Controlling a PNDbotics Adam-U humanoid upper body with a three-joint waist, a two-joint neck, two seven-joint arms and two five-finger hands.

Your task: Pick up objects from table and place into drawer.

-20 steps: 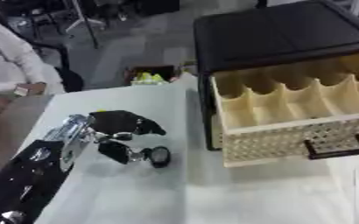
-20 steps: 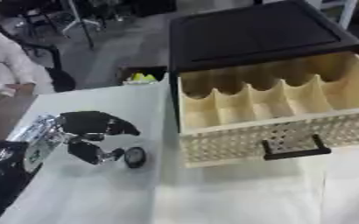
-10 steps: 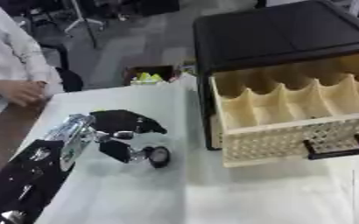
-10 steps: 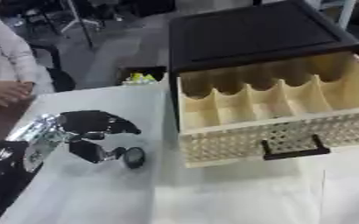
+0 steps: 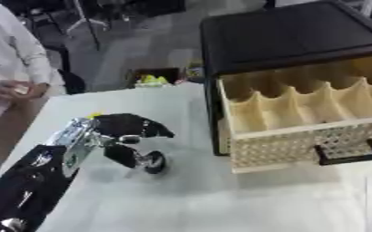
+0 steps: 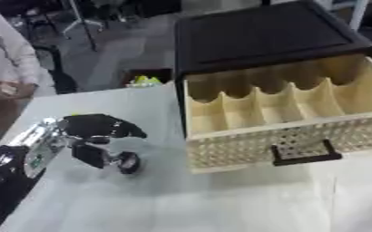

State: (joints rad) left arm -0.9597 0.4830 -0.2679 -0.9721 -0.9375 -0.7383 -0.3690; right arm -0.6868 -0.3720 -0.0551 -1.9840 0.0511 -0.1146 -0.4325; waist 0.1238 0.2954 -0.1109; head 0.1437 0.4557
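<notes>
My left hand (image 5: 124, 128) comes in from the lower left over the white table (image 5: 221, 199), its black fingers spread forward and the thumb (image 5: 122, 154) pointing down. The thumb's small dark round tip is over the table; nothing sits between thumb and fingers. A scrap of yellow (image 5: 94, 115) peeks out behind the hand. To the right stands a black cabinet (image 6: 261, 31) with its pale wooden drawer (image 6: 281, 106) pulled out, showing several empty compartments and a black handle (image 6: 304, 155). My right hand is out of sight.
A person in white (image 5: 11, 50) sits at the table's far left, one hand (image 5: 14, 89) near the edge. On the floor beyond the table sits a dark box with yellow-green contents (image 5: 156, 79). Bare tabletop stretches in front of the drawer.
My left hand has hardly moved. The person's hand at the far left has drawn closer to the table's edge.
</notes>
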